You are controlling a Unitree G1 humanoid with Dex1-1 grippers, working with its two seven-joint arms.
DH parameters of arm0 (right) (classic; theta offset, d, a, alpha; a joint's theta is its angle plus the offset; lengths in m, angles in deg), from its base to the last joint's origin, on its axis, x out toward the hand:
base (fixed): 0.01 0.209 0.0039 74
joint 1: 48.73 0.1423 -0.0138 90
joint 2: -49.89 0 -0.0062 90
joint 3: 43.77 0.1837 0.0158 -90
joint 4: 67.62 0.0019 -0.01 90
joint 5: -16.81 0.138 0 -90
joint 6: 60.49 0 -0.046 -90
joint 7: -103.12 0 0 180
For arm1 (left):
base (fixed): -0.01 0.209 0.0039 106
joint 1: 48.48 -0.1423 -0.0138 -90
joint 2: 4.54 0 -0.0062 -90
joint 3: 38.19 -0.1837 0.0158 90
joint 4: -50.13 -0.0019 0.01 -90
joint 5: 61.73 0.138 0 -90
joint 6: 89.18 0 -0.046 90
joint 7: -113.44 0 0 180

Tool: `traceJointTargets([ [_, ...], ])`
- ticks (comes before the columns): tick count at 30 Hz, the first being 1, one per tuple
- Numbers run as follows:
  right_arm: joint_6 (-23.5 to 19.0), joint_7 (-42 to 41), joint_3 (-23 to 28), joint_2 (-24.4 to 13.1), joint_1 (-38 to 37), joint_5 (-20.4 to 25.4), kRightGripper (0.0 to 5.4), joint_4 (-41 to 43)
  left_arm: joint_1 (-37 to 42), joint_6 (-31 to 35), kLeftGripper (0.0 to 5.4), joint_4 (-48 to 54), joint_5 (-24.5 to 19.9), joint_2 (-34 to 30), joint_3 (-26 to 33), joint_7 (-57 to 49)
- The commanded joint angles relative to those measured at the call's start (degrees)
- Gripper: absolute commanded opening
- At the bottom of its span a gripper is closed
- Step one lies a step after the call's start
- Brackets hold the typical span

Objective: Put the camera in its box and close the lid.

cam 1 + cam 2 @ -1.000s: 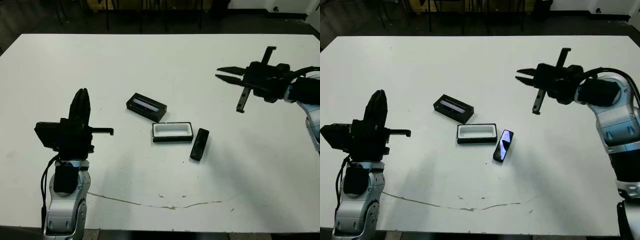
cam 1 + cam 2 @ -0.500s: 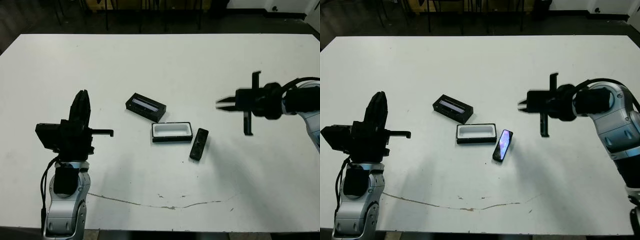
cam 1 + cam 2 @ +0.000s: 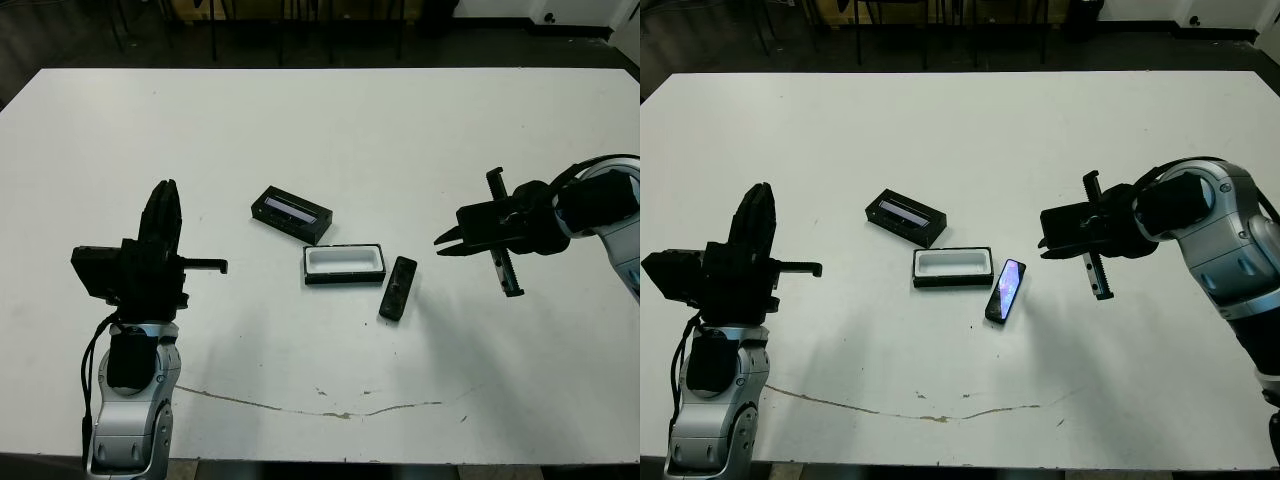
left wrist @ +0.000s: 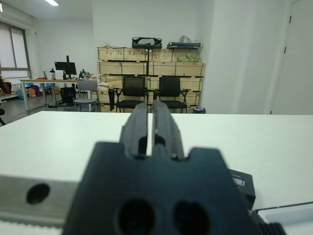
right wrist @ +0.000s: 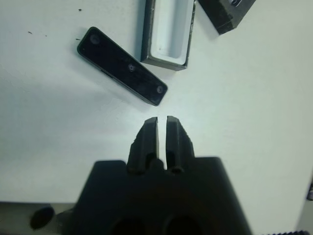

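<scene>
I'm seeing the camera (image 3: 1006,291) lying flat on the white table (image 3: 940,140), just beside the box's right end and angled to it, apart from it by a thin gap. The box (image 3: 953,266) is sitting open, white lining up, nothing in it. The lid (image 3: 905,217) is resting just behind the box to the left, tilted, not on it. My right gripper (image 5: 162,128) is hovering above the table right of the camera, fingers pressed together and holding nothing. My left gripper (image 4: 150,122) is hanging over the table's left side, well apart from everything, clenched too and empty.
</scene>
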Motion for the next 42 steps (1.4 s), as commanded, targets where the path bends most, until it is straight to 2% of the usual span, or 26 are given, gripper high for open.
traceJointTargets([
  [1, 1.1, 0.6, -0.5, 1.0, -2.6, 1.2, 0.0, -1.6, -0.2, 1.2, 0.02, -0.1, -0.2, -0.5, 0.1, 0.3],
  [6, 1.9, 1.1, -0.8, 2.5, -3.7, 2.0, 0.0, -4.6, -0.1, 1.1, 0.02, -0.3, 0.1, -0.6, 0.2, 0.3],
  [14, 1.5, 1.4, -2.8, 3.4, -4.1, 0.5, 0.0, -6.8, -0.1, 1.2, 0.02, -0.1, -0.1, -0.6, 0.4, 0.4],
  [20, 4.6, 2.2, -3.3, 3.0, -4.6, -0.9, 0.0, -6.7, -0.3, 2.0, 0.02, 0.3, -0.2, -0.5, 0.4, 0.4],
  [33, 2.4, 3.6, -3.0, 5.0, -4.4, -0.3, 0.0, -9.6, -0.3, 1.3, 0.02, 0.2, 0.3, -0.4, 0.1, 0.4],
  [38, 5.0, 4.5, -2.7, 5.8, -4.5, 0.0, 0.0, -11.2, -0.6, 1.0, 0.02, 0.1, 0.1, -0.4, 0.1, 0.6],
  [42, 5.6, 6.6, -2.4, 6.2, -5.0, -0.4, 0.0, -11.5, -0.8, 1.1, 0.02, 0.3, 0.5, -0.3, 0.0, 0.3],
])
